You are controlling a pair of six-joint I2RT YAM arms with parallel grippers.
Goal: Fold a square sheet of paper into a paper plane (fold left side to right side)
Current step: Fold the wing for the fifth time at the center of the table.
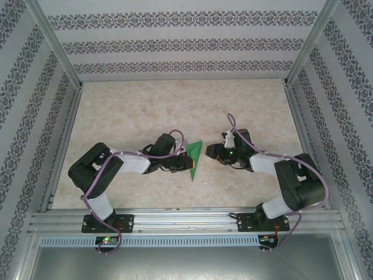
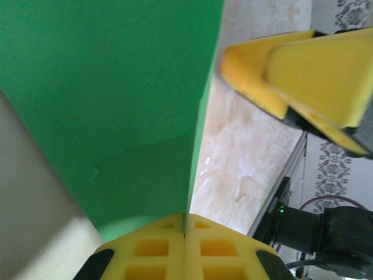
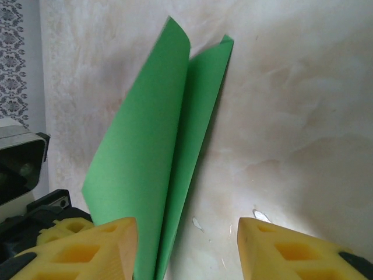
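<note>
The green sheet of paper [image 1: 195, 157] is folded into a slim pointed shape and stands on edge in the middle of the table, its two layers splayed apart at the top [image 3: 157, 134]. My left gripper [image 1: 182, 158] is shut on the sheet's lower edge; in the left wrist view the green paper [image 2: 116, 99] runs straight into the closed yellow pads [image 2: 185, 224]. My right gripper [image 1: 213, 153] is open just right of the paper. Its left finger [image 3: 87, 248] is still short of the paper's outer layer, and its right finger [image 3: 291, 248] stands apart over bare table.
The marbled tabletop [image 1: 145, 111] stretches back to patterned walls with metal posts. An aluminium rail [image 1: 186, 219] runs along the near edge by the arm bases. The right gripper's yellow fingers [image 2: 291, 76] hang close to the paper in the left wrist view.
</note>
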